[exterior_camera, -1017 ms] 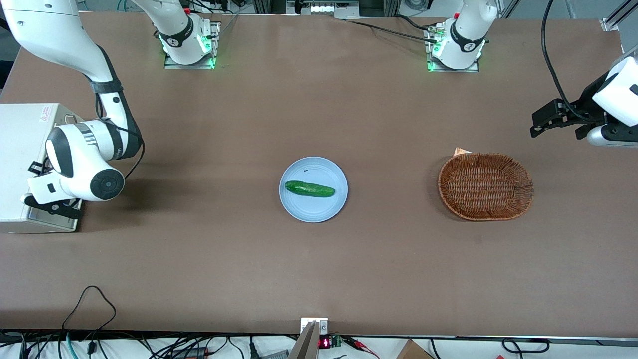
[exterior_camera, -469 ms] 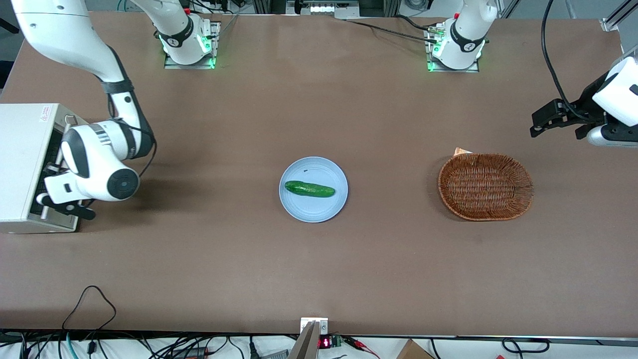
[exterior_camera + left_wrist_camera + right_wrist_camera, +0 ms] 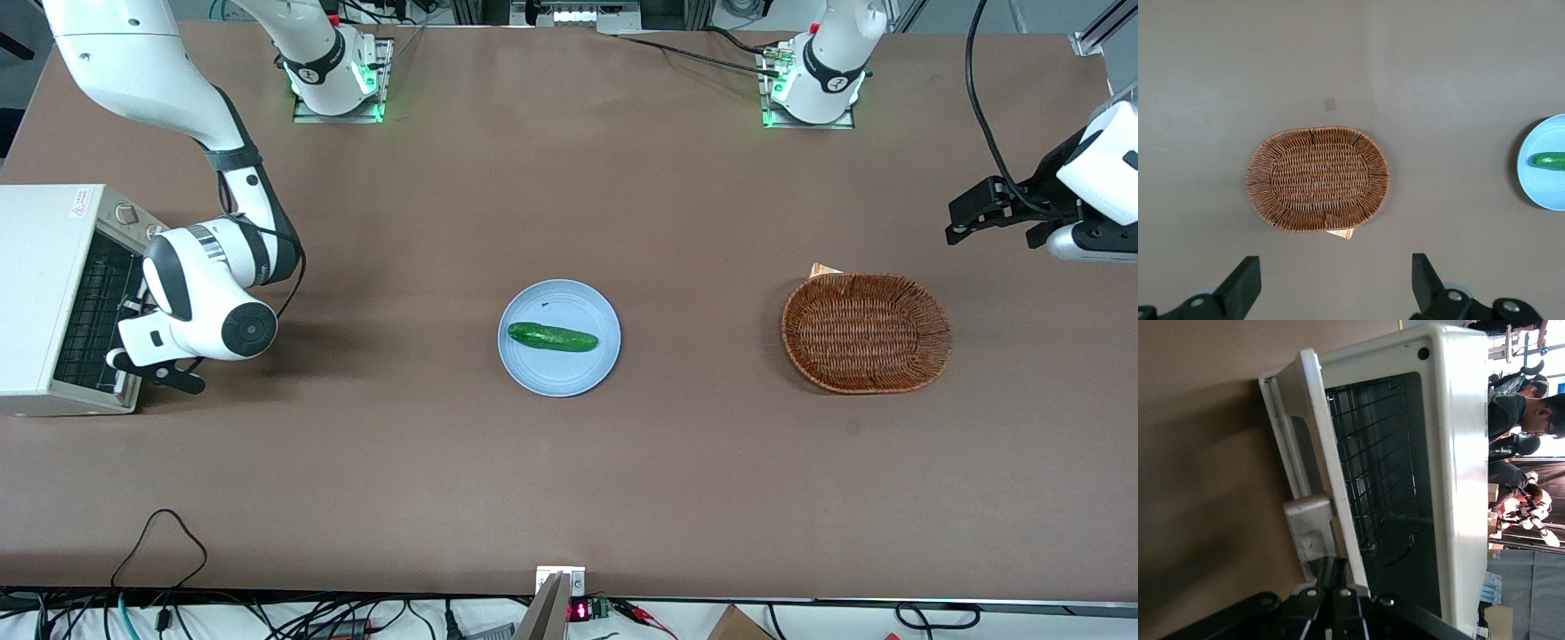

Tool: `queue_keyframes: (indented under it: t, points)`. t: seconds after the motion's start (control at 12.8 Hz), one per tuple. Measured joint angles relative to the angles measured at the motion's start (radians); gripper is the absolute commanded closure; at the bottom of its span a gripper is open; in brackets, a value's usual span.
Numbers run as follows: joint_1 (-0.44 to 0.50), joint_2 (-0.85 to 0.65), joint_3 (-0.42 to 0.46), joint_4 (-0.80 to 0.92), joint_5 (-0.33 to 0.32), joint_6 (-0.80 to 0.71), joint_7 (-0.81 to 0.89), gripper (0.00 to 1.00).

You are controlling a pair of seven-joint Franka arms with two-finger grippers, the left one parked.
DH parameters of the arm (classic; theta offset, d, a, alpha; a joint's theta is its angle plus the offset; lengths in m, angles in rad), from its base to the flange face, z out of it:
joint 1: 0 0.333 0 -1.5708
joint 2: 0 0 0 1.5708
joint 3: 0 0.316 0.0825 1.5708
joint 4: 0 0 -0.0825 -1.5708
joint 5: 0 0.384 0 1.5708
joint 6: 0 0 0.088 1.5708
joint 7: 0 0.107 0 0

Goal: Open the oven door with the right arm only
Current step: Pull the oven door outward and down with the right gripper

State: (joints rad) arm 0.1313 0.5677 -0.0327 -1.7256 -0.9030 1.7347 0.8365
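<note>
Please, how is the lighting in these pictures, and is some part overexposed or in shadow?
Front view: even light; the right arm with its tool at the oven door casts a soft shadow on the table. Right wrist view: the oven's white body is glaring, almost blown out, and the cavity is dark. Left wrist view: flat light on the basket.

The black gripper (image 3: 151, 372) is at the white-framed oven door (image 3: 1313, 420). A green cucumber (image 3: 552, 338) lies on a light blue plate (image 3: 569, 298). The woven basket (image 3: 866, 332) is brown.
</note>
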Motion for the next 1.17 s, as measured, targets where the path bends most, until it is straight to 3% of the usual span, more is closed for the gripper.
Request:
queue_keyframes:
  t: [1.17]
  points:
    - [0.035, 0.122, 0.020, 0.016, 0.051, 0.096, 0.015, 0.99]
